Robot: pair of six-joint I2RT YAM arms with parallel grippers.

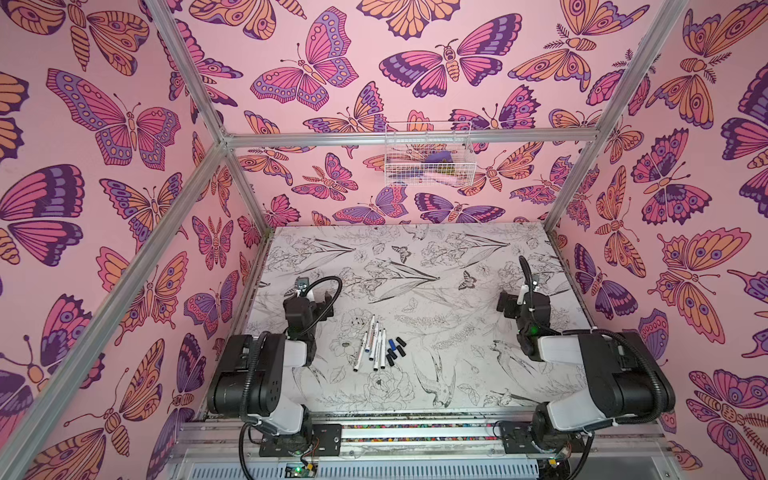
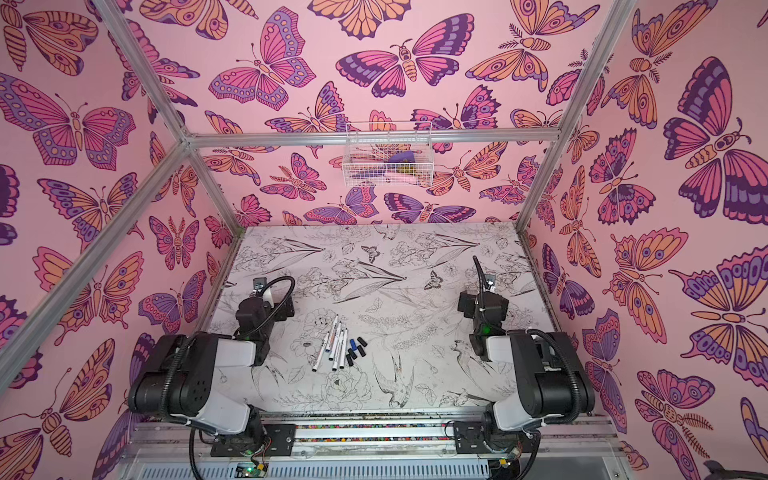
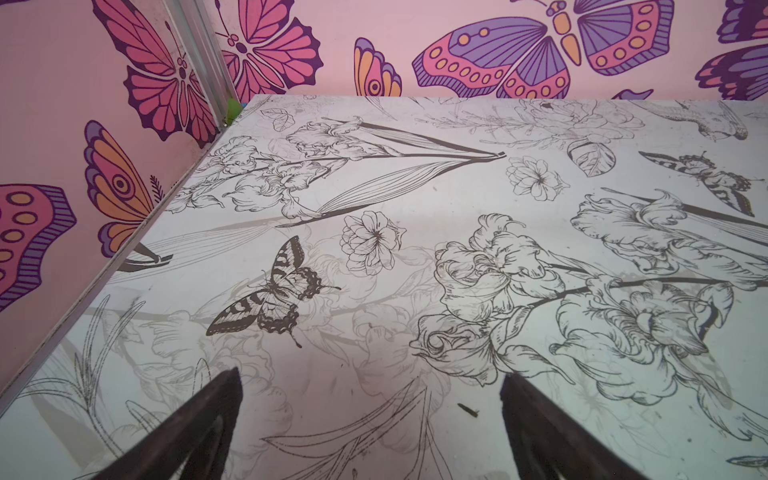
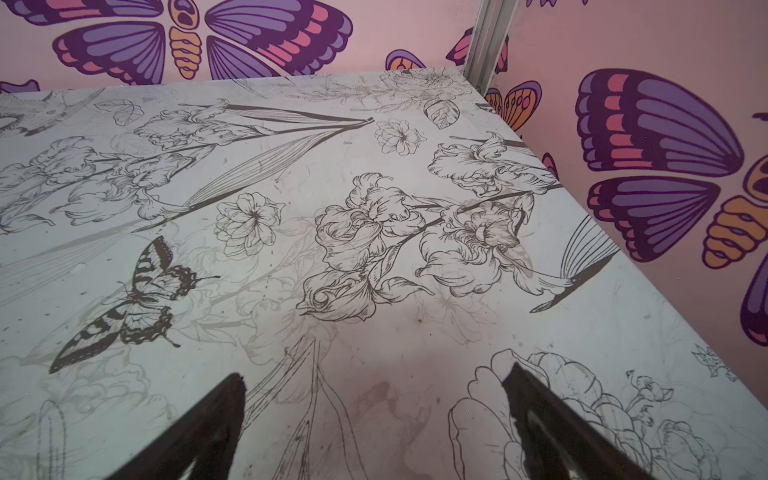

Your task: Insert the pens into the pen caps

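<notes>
Several white pens [image 1: 372, 344] [image 2: 333, 344] lie side by side on the flower-printed table [image 1: 457, 374], near its front middle. Just right of them lies a loose group of short pen caps [image 1: 395, 352] [image 2: 356, 352], mostly black, with one blue cap [image 1: 392, 344] [image 2: 353, 344]. The left arm's wrist [image 1: 306, 309] hovers left of and behind the pens. Far to the right of the caps stands the right arm's wrist [image 1: 524, 305]. My left gripper [image 3: 370, 374] is open over bare table. My right gripper [image 4: 374, 378] is open too, with nothing between its fingers [image 4: 208, 428]. Neither wrist view shows pens or caps.
Pink butterfly-printed walls with aluminium posts close in the table on the left, back and right. A white wire basket [image 1: 428, 153] [image 2: 388, 153] hangs high on the back wall. The arm bases sit on a rail [image 1: 415, 432] along the front edge.
</notes>
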